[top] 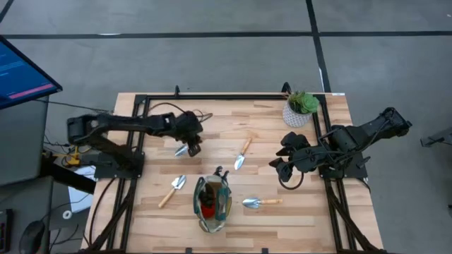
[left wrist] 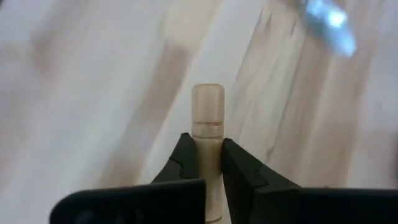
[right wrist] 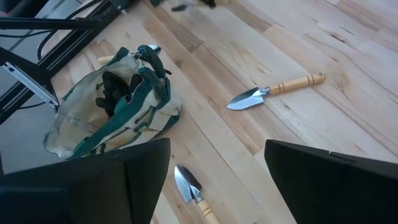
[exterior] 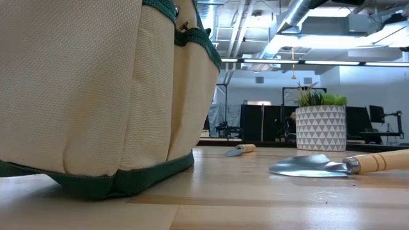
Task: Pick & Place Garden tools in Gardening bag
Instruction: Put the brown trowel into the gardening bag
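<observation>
My left gripper [top: 192, 141] hovers left of the table's middle, shut on a trowel whose silver blade [top: 182, 150] pokes out toward the near edge. Three other wooden-handled trowels lie flat: one [top: 244, 153] at the middle, one [top: 173, 189] left of the bag, one [top: 261, 202] right of it. The beige and green gardening bag [top: 213, 204] stands at the near middle, with dark things and something red inside. My right gripper [top: 284, 159] hangs open at the right, above the table, holding nothing. My left gripper pinches the trowel's wooden handle [left wrist: 208, 134] between its two fingers [left wrist: 185, 158], a short way back from the rounded free end [left wrist: 208, 99]. The fingers slant down and lie along the handle. The free end sticks out past the fingertips, and the gripper hides the blade in the wrist view.
A green plant in a white patterned pot [top: 300, 109] stands at the far right corner. A dark metal frame [top: 233, 97] runs along the table's far edge and sides. Bare wood lies between the bag and the middle trowel.
</observation>
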